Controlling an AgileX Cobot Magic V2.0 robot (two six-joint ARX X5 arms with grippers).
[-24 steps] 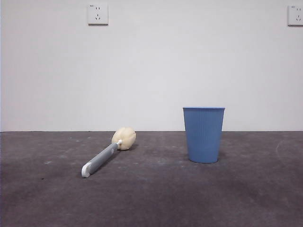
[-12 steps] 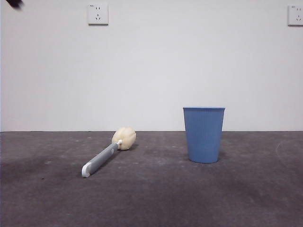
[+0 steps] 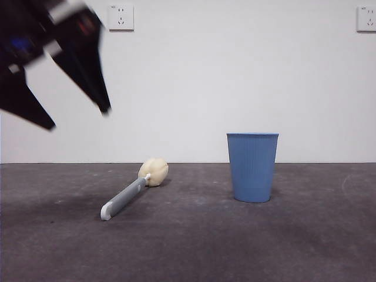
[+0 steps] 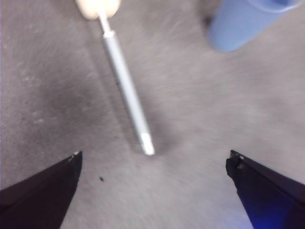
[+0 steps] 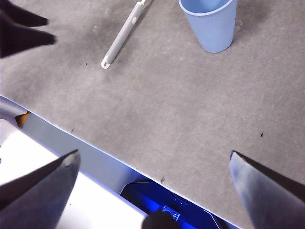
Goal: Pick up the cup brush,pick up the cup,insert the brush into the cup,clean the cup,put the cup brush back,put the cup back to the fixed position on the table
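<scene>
The cup brush lies on the table at the left, its cream sponge head toward the wall and its white looped end toward me. The blue cup stands upright to its right. My left gripper is open and empty, high at the upper left, above and left of the brush. In the left wrist view its jaws are spread wide over the brush handle, with the cup beyond. My right gripper is open and empty over the table's front edge, far from the cup and brush.
A white wall with two sockets stands behind the table. The table's front edge runs across the right wrist view, with a blue-lit part below it. The left gripper shows at that view's corner.
The left gripper has come into the front view from the top left corner and moved down toward the brush. The brush and cup have not moved.
</scene>
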